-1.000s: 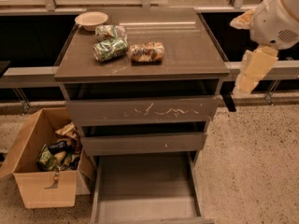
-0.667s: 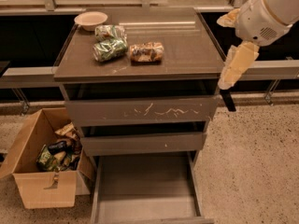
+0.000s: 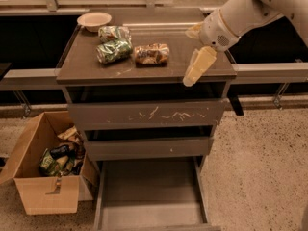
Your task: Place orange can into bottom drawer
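where the orange can (image 3: 151,54) lies: sideways on the worktop (image 3: 86,67), long axis across the view
pincer (image 3: 196,69): near its view-right end, carrying nothing; fully open
bottom drawer (image 3: 149,196): open below

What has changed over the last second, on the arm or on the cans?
The tool swung left, from beyond the right side to above the right part of the cabinet top, closer to the orange can. Nothing was taken hold of or let go. The orange can, the two green cans, the bowl, the open bottom drawer and the cardboard box stayed put.
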You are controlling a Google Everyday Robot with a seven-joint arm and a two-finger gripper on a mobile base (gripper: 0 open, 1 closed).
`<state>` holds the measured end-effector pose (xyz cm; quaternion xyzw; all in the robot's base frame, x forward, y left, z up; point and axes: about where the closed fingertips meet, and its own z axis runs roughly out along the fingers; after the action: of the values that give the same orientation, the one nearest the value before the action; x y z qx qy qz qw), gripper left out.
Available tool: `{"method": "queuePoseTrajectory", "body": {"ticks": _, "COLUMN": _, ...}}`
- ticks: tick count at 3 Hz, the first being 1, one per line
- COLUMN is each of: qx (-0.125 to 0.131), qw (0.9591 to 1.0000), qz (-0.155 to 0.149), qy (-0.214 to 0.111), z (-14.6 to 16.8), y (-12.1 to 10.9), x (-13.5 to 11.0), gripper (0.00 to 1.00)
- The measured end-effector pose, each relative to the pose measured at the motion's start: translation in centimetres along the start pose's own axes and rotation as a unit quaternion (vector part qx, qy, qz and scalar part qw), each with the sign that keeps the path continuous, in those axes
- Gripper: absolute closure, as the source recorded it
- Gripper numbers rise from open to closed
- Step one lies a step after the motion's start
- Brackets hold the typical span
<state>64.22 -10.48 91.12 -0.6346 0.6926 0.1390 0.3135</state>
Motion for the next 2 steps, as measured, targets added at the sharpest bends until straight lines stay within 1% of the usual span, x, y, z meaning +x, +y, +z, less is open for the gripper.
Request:
{"method": "queuePoseTrajectory", "body": {"ticks": 1, "qx": 0.0, "qw": 1.0, "qz": 0.0, "qy": 0.0, "z": 0.0, "y": 0.0, "x": 0.0, "gripper": 0.0}}
{"method": "queuePoseTrajectory", "body": {"ticks": 2, "qx": -0.003, "qw": 0.9999, "qz": -0.012, "qy": -0.006, "z": 1.2, "y": -1.0, "x": -0.2, "gripper": 0.0}}
